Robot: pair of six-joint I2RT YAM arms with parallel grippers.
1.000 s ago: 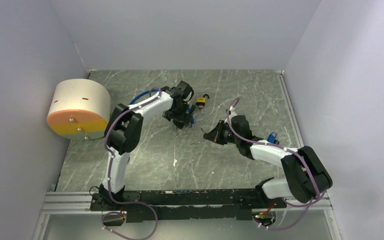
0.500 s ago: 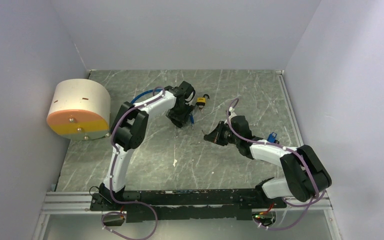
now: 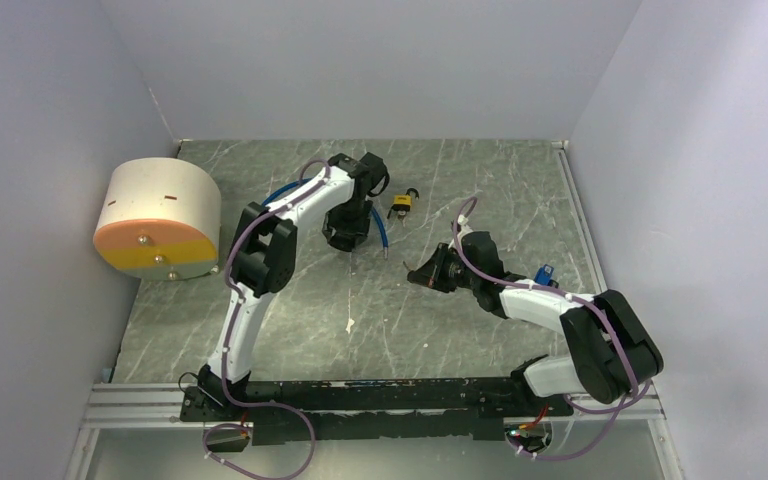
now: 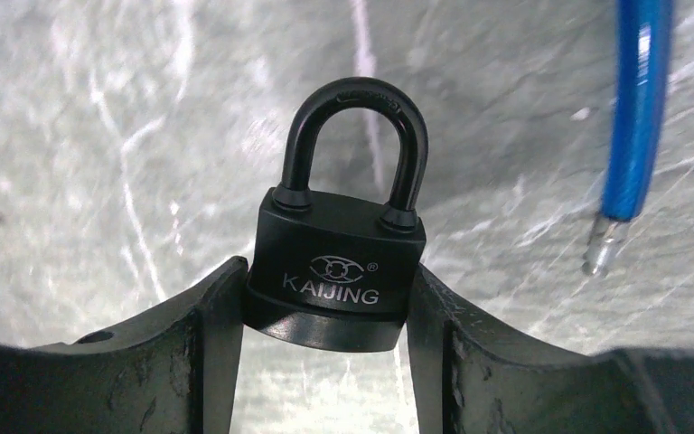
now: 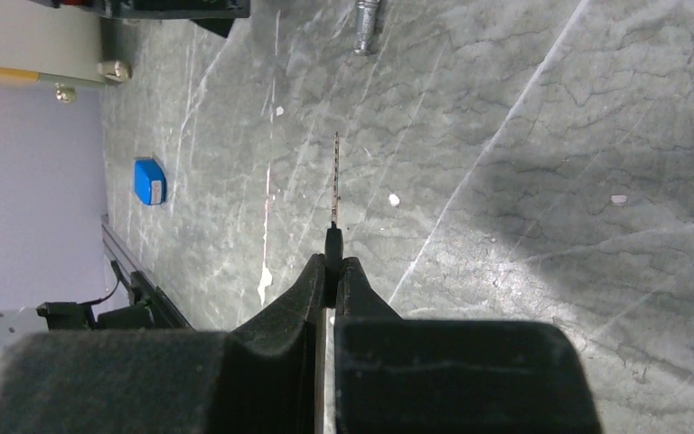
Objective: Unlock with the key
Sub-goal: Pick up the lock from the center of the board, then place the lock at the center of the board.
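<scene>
The black padlock marked KAIJING [image 4: 342,271] sits between the two dark fingers [image 4: 208,344] of the left hand [image 4: 325,303]. The fingers touch its body on both flanks, so the hand is partly closed and gripping the lock. The lock's arched shackle points away from the wrist, with both legs seated in the body. Whether the lock rests on the grey marbled desk [image 3: 480,190] or hangs just above it, I cannot tell.

From the top camera, the left hand [image 3: 348,238] with this lock lies just left of a small yellow-and-black padlock [image 3: 400,206] that lies on the desk, and a little nearer the arm bases. The hand hides the black lock in that view. A blue cable with a bare metal tip [image 4: 637,117] runs between the yellow-and-black padlock and the left hand.

The right hand [image 5: 334,262] is pinched fully together on the black head of a thin metal key [image 5: 334,185]. The key is seen edge-on, with its blade sticking straight out past the fingertips. This hand [image 3: 426,272] is nearer the arm bases than the yellow-and-black padlock, slightly to its right and apart from it.

A small blue block [image 5: 149,181] lies well to the right of the yellow-and-black padlock. A round cream drum with an orange-and-yellow face [image 3: 157,218] stands far to its left, at the desk's edge.
</scene>
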